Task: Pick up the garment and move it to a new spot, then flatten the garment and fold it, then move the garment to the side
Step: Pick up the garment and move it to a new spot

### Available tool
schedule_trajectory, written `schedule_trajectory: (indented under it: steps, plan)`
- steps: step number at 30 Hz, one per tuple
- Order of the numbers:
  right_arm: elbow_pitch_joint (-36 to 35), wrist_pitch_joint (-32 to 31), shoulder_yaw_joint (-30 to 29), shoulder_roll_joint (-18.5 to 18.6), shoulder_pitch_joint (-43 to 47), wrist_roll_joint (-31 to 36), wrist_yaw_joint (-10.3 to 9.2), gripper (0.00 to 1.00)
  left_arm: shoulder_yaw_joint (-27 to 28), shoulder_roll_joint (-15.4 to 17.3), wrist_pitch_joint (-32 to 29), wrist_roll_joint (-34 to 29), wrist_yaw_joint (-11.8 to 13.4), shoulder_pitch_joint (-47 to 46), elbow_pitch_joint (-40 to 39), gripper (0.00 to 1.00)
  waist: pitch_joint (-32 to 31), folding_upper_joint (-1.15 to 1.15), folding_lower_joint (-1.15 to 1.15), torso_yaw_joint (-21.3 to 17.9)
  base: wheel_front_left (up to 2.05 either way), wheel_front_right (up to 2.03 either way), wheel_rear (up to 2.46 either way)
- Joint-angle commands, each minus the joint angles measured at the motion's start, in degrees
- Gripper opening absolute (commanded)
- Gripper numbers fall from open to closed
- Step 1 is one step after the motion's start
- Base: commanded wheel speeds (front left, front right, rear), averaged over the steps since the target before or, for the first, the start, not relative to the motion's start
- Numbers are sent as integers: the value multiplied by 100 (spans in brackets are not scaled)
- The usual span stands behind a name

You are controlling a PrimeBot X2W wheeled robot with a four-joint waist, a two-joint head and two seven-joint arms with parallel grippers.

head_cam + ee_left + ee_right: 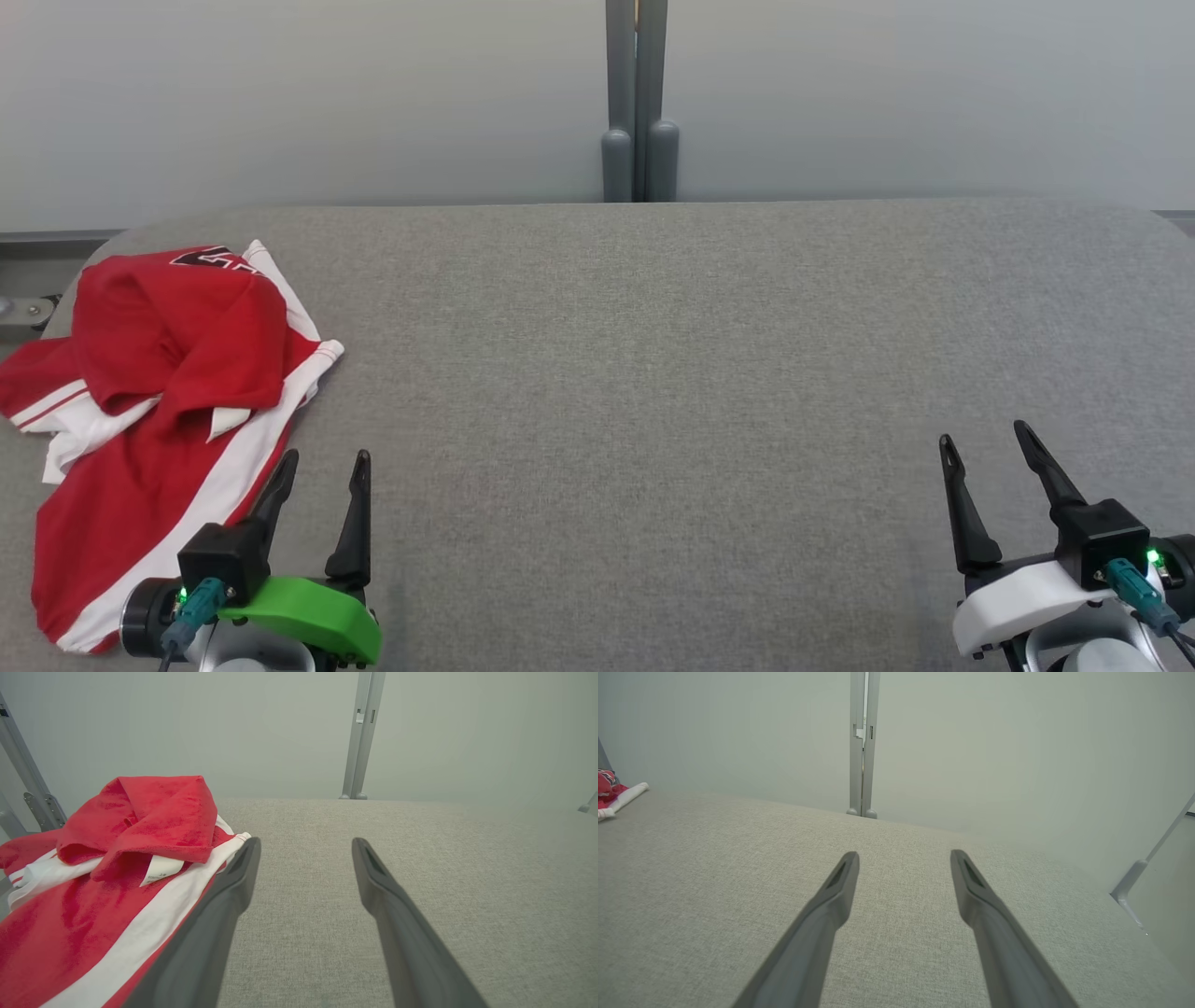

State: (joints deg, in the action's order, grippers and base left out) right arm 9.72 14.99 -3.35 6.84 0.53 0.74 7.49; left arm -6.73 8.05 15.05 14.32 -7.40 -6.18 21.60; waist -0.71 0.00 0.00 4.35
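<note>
Entry: pick-up not yet begun. The left tool (327,455) stands with its jaws wide and nothing between them; the right tool (982,432) is the same, wide and empty. The garment (168,392), red with white stripes, lies crumpled on the grey counter (653,373), just to the left of the left tool and running ahead of it. Its white-striped edge passes right beside that tool's left finger, and I cannot tell whether they touch. From the right tool it is well apart, far off to the left.

Risks, as I judge them: the cloth is bunched in several layers, so a pinch at the nearest edge may take only the top layer and drag the rest, or slip off the stripe. The left tool's gap faces bare counter, not cloth, so closing where it stands would catch nothing. The finger could also snag a fold while swinging left. The far sleeve sits near the counter's edge, and a careless pull might tip the cloth over it.

Count: one garment, one white label (161,870) showing on it, two tools with two fingers each, one counter, two grey uprights (638,103) beyond it.
</note>
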Motion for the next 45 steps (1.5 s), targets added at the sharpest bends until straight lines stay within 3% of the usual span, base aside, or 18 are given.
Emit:
schedule_trajectory:
  steps: [1,19,30,38,45]
  plan:
    - [-27,30,34,22,55,37,0,100,33,8,17,8,-16,-30,-18,100,-14,0,0,148,0,0,0]
    - [147,26,568,-104,-80,-47,-1,100,414,139,11,-38,-16,191,-43,100,-225,0,0,2280,0,0,0]
    - [57,26,766,-5,-187,-61,-2,100,523,15,10,34,-17,-4,31,100,12,0,0,2211,0,0,0]
    - [-165,26,965,374,-805,33,-2,100,97,-92,-30,308,-17,-1651,1089,100,1042,0,0,1652,0,0,0]
    - [-323,25,1068,650,-1311,108,-4,100,-335,4,-538,973,-17,-3193,2268,100,1930,0,0,1114,0,0,0]
